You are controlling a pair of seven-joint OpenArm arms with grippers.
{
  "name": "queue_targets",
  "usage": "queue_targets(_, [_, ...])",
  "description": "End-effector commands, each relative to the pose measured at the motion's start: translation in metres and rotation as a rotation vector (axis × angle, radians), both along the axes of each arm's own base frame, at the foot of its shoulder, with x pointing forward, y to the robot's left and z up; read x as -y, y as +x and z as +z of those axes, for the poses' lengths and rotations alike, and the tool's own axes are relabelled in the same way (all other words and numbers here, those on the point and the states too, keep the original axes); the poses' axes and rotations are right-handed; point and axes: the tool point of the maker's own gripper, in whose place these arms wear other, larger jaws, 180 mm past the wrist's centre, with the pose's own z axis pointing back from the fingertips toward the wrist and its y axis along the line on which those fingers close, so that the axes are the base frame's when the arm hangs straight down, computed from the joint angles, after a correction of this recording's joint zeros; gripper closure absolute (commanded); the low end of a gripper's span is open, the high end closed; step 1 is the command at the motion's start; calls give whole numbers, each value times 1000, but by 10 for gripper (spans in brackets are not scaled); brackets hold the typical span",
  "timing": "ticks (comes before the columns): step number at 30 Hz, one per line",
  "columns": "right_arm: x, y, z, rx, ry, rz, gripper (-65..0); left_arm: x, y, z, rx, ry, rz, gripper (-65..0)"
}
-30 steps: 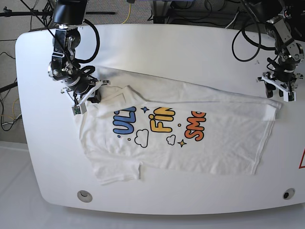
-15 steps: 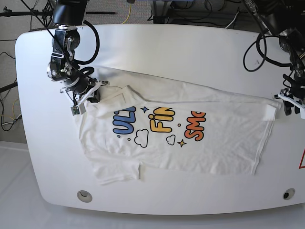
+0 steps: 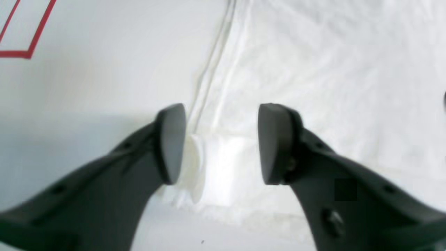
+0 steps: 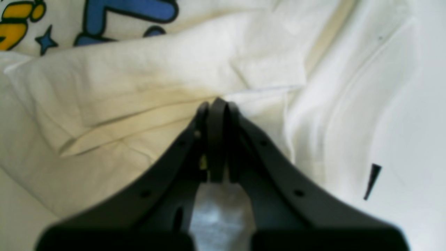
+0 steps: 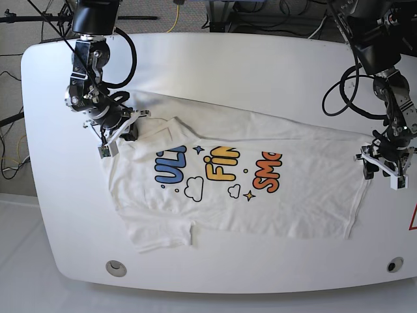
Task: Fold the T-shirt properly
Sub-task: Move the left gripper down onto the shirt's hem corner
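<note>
The T-shirt lies spread across the white table. The left gripper, jaws wide, straddles a bunched hem corner and may catch one layer only; farther off, the right gripper, clamped on shoulder fabric, could drag wrinkles.

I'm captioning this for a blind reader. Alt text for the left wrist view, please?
The left gripper hangs with its jaws open over a folded corner of the white T-shirt, on a white table.
</note>
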Motion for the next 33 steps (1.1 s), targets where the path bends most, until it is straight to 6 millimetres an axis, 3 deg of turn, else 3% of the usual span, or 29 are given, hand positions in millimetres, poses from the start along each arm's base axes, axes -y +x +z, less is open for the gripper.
queue_targets(1, [5, 7, 9, 33, -10, -1, -9, -18, 1, 18, 35, 29, 27, -333])
queue_targets(8, [5, 6, 8, 25, -17, 2, -6, -17, 3, 16, 13, 19, -16, -344])
queue_targets(20, [3, 2, 4, 7, -19, 9, -2, -19, -2, -1, -32, -3, -45, -300])
queue_targets(28, [3, 1, 3, 0, -21, 11, -1, -18, -6, -9, -35, -16, -53, -222])
queue_targets(30, [5, 0, 2, -2, -27, 9, -2, -13, -7, -12, -34, -20, -77, -142])
queue_targets(33, [4, 0, 2, -4, -26, 9, -2, -10, -9, -16, -44, -23, -89, -113])
